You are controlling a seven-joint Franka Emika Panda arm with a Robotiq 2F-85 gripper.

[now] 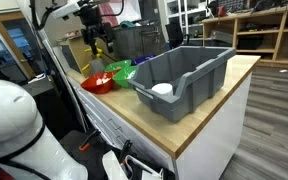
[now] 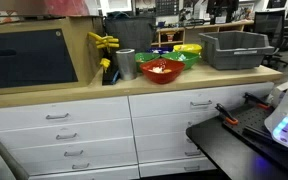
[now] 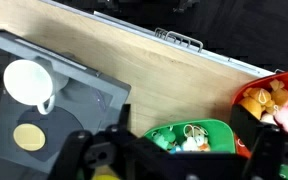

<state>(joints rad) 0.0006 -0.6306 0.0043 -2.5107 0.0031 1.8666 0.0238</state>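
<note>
**Fig.** End effector (image 3: 174,158) above the tabletop (image 3: 164,70), wrist view. Fingers are spread wide and released, w/ nothing gripped betw. them. Directly below, framed by the two fingers, is a green bowl (image 3: 189,136) w/ small mixed items inside. Just beside it is a red bowl (image 3: 271,105), also filled. On the opp. side stands a grey bin (image 3: 84,95) holding a white cup (image 3: 27,82) and a yellow disc (image 3: 27,137), set apart from each other. In an exterior view both bowls sit betw. a metal cup (image 2: 124,63) and the bin. The end effector touches none of these.
</note>
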